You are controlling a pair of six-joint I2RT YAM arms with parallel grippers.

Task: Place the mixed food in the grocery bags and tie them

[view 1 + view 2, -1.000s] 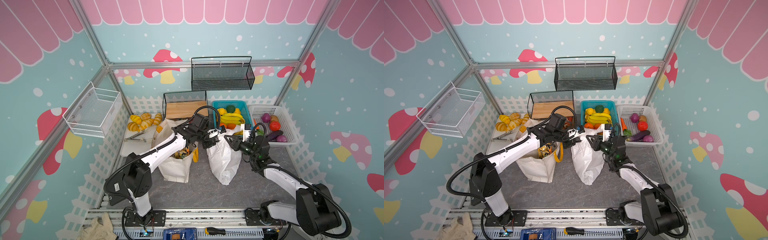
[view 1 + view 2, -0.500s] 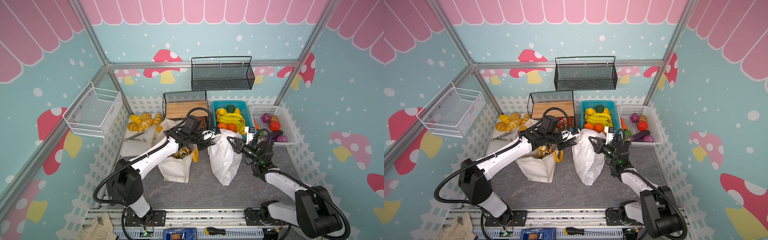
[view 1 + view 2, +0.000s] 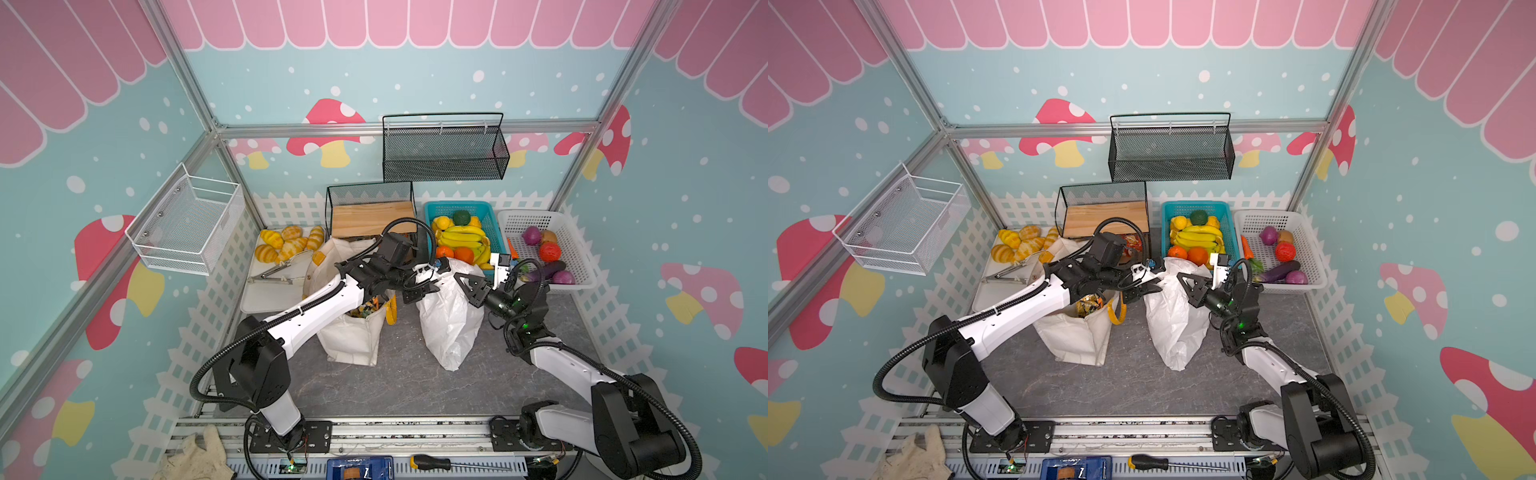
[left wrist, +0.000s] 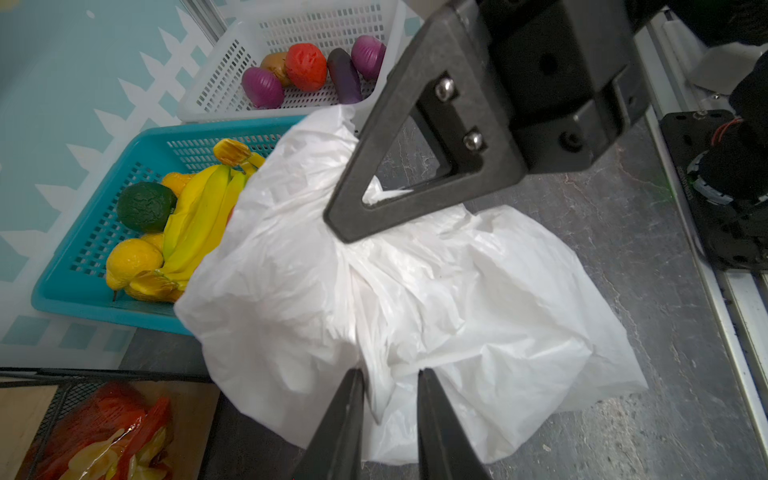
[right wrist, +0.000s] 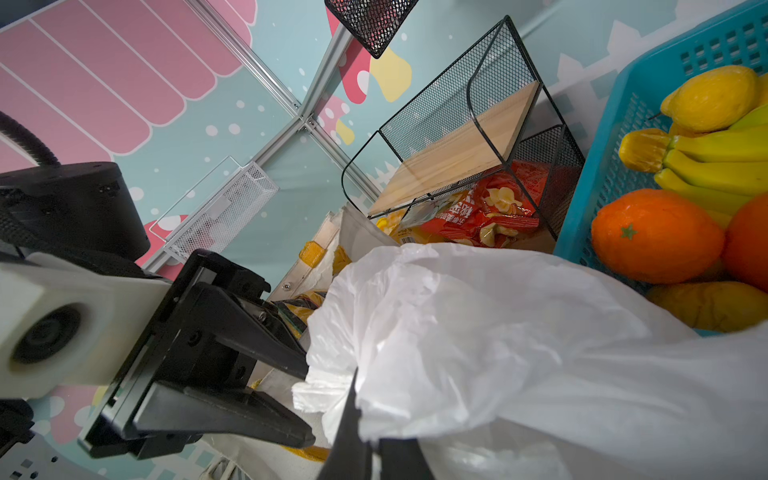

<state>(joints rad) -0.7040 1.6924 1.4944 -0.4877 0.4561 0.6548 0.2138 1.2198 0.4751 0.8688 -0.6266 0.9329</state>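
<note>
The thin, crinkly white plastic carrier bag (image 3: pixel 451 328) is standing on the grey stone-patterned worktop (image 3: pixel 407 386), just right of centre. It is bulging low down and narrowing to a gathered neck at the top, so its long axis is running upward from the worktop.

That neck is lying directly between your two end effectors, and the tying is going to turn on that, as I judge it. Your right end effector (image 4: pixel 347 230) is sitting at the bag's right side with its jaws closed tight on the gathered plastic, and creases are fanning out from its tip. Your left end effector (image 4: pixel 390 374) is facing it from the opposite side. Its jaws are standing a little apart, straddling a loose fold of the film, and I cannot tell whether they are biting. Both are at the neck, so neither arm is nearer.

The film is looking limp and slippery, so you are likely risking a slip.

Just left of the bag, the cream canvas tote (image 3: pixel 353 340) is standing open, with shiny snack packets (image 3: pixel 365 309) showing inside. Behind them, the teal perforated plastic basket (image 3: pixel 457 204) is holding toy fruit, and the white lattice basket (image 3: pixel 536 212) is holding a dark purple toy eggplant (image 3: pixel 548 268).
</note>
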